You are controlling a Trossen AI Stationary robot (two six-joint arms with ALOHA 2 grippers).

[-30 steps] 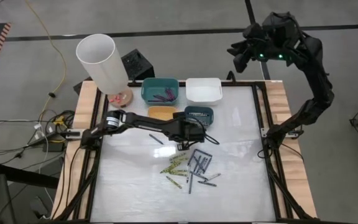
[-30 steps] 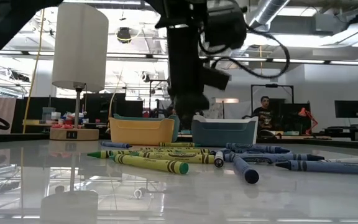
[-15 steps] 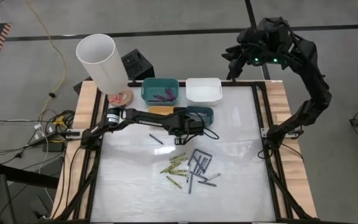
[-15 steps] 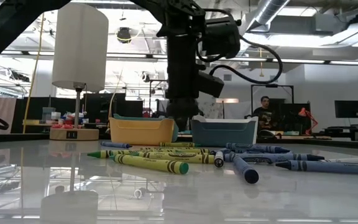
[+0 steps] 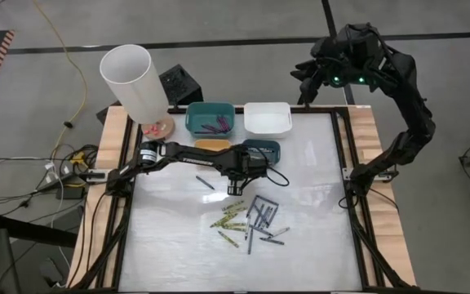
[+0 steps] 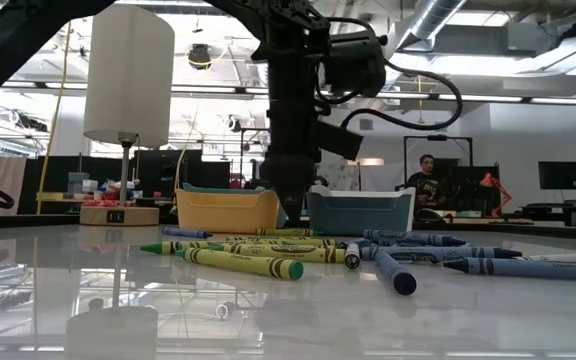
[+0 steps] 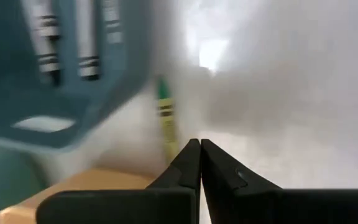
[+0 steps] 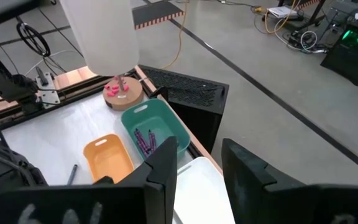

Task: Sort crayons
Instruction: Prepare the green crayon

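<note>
Left gripper (image 5: 237, 170) is seen lowered between orange bin (image 5: 211, 146) and dark blue bin (image 5: 261, 149) versus a second ago, fingers pressed together (nothing visibly held). Crayons (image 5: 247, 219) lie mid-table, unmoved. Right gripper (image 8: 196, 163) is parked high beyond the far edge, fingers apart, empty.

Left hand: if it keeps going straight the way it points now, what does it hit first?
Probably the yellow-green crayon right beyond the shut left hand, lying on the table beside the blue bin. Depth is unclear, so it may meet the table first.
</note>
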